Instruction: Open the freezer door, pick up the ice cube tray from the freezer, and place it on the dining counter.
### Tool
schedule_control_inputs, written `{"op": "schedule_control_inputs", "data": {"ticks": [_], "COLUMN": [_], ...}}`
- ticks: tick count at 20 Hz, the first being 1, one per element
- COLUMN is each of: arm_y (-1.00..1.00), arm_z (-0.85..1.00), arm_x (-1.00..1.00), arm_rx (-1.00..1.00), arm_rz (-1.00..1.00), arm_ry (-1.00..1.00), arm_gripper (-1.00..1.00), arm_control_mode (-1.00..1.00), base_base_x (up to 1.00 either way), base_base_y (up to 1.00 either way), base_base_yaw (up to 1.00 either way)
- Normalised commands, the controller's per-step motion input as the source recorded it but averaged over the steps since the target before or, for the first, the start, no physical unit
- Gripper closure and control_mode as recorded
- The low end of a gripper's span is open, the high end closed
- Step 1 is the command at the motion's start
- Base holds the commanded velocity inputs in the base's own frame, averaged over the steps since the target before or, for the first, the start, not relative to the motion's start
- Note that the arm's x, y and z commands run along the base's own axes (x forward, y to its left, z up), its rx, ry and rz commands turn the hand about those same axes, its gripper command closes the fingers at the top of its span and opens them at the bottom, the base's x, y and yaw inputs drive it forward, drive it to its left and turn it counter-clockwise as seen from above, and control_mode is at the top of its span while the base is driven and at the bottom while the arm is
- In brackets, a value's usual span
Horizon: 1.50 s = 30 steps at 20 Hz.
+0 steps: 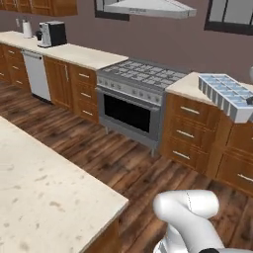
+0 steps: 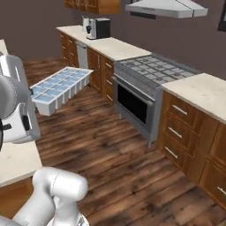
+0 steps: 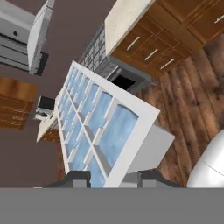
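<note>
Kitchen floor of dark brown wood planks [image 1: 123, 158] spreads between the wall cabinets and the large island, the dining counter with its beige speckled stone top [image 1: 44, 192], which sits at lower left of the left base view. Against the far wall stands a steel range with grey burner grates [image 1: 136, 94], flanked by brown wood drawer cabinets [image 1: 190, 131] under pale counters. The small rectangular pale blue-white ice cube tray [image 2: 59, 89] is in the air, well above the floor and clear of every surface, slightly tilted; it is not yet over the island top. In the hand view the two dark fingertips of the gripper [image 3: 111, 178] pinch the tray's near short end, jaws narrowly apart on its rim, so the tray sticks out away from the hand. Risk, as judged: a grip on one end with the long body cantilevered could let the tray pivot or slip if the arm swings fast toward the island; a low approach could knock the tray's far end on the stone edge. Arm pose: the white upper link [image 2: 13, 106] rises at left of the right base view, elbow [image 1: 188, 207] bent low near the base, wrist rolled.
</note>
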Motion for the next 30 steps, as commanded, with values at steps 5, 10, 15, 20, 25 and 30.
{"op": "schedule_control_inputs", "data": {"ticks": [5,10,15,20,25,30], "arm_y": [0.0,0.0,0.0,0.0,0.0,0.0], "arm_z": [0.0,0.0,0.0,0.0,0.0,0.0], "arm_x": [0.0,0.0,0.0,0.0,0.0,0.0], "arm_rx": [0.0,0.0,0.0,0.0,0.0,0.0], "arm_rz": [0.0,0.0,0.0,0.0,0.0,0.0], "arm_ry": [0.0,0.0,0.0,0.0,0.0,0.0], "arm_gripper": [1.0,1.0,1.0,1.0,1.0,1.0], "arm_control_mode": [1.0,1.0,1.0,1.0,1.0,1.0], "base_base_x": [-0.01,-0.02,-0.36,-0.42,-0.32,-0.75], "base_base_y": [-0.06,0.0,0.42,0.85,0.22,-0.23], "base_base_yaw": [0.92,0.9,0.83,0.7,0.11,-0.04]}}
